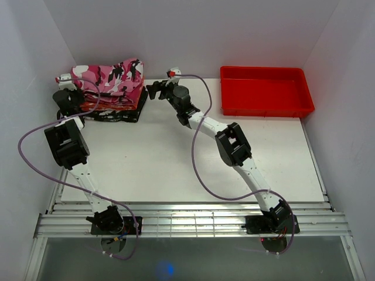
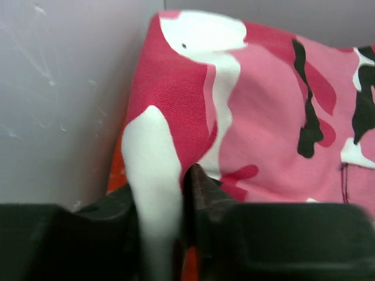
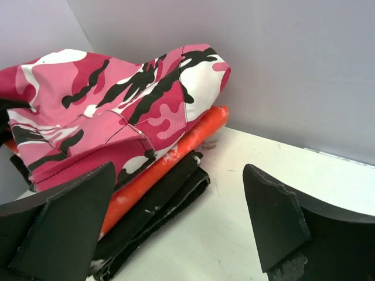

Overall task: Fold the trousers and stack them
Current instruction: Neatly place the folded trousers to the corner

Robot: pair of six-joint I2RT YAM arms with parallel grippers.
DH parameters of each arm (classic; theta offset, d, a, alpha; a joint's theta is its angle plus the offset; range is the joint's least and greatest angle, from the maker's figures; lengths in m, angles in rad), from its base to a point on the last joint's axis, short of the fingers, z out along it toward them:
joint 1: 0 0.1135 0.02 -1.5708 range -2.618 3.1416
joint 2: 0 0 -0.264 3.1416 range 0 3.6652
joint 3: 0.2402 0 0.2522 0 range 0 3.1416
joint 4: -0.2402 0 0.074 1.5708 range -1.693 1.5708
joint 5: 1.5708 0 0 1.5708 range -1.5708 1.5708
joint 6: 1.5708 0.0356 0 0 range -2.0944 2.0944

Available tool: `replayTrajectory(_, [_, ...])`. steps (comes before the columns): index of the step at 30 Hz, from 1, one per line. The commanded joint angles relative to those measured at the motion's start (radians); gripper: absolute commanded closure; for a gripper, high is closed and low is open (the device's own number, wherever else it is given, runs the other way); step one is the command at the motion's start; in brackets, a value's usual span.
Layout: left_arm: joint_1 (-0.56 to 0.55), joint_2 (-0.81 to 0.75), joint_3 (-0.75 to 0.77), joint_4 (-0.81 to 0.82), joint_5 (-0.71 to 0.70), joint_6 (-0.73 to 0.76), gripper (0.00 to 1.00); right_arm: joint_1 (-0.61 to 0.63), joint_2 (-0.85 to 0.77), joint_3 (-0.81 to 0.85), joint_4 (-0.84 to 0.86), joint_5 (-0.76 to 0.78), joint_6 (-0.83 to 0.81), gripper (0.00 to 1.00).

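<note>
The pink camouflage trousers (image 1: 111,79) lie folded on top of a stack at the table's back left corner, over a red-orange speckled cloth (image 3: 170,158) and a black cloth (image 1: 120,112). My left gripper (image 1: 69,92) is at the stack's left edge, opening around a fold of the trousers; in the left wrist view a white and pink fold (image 2: 153,175) is between the jaws. My right gripper (image 1: 157,89) is open and empty just right of the stack, above the table. The trousers also show in the right wrist view (image 3: 105,111).
A red tray (image 1: 266,106) sits at the back right against the wall. White walls enclose the table on the left, back and right. The stack presses near the left wall (image 2: 64,105).
</note>
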Motion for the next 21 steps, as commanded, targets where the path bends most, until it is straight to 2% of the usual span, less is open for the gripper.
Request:
replayTrajectory(1, [0.024,-0.032,0.075,0.004,-0.011,0.025,0.59,0.008,-0.191,-0.088,0.050,-0.044,-0.056,0.06])
replayTrajectory(3, [0.024,-0.040,0.077,-0.034,-0.028,0.025,0.45,0.001,-0.269,-0.137,0.007,-0.078,-0.079,0.09])
replayTrajectory(4, [0.024,-0.043,0.089,-0.057,-0.060,0.026,0.35,-0.005,-0.297,-0.190,-0.010,-0.089,-0.083,0.10])
replayTrajectory(8, [0.026,-0.090,0.103,-0.212,-0.120,0.074,0.21,-0.047,-0.482,-0.324,-0.108,-0.161,-0.100,0.10])
replayTrajectory(11, [0.029,-0.173,0.055,-0.324,-0.144,0.119,0.13,-0.085,-0.600,-0.390,-0.240,-0.201,-0.133,0.10])
replayTrajectory(14, [0.032,-0.253,0.017,-0.532,-0.189,0.164,0.05,-0.139,-0.722,-0.461,-0.382,-0.241,-0.157,0.10])
replayTrajectory(16, [0.051,-0.285,0.008,-0.637,-0.200,0.163,0.03,-0.185,-0.777,-0.491,-0.459,-0.265,-0.182,0.10])
replayTrajectory(17, [0.061,-0.317,-0.005,-0.741,-0.209,0.153,0.03,-0.203,-0.829,-0.519,-0.540,-0.277,-0.189,0.10])
replayTrajectory(21, [0.121,-0.420,-0.060,-0.918,-0.194,0.143,0.02,-0.297,-0.946,-0.571,-0.782,-0.319,-0.241,0.10])
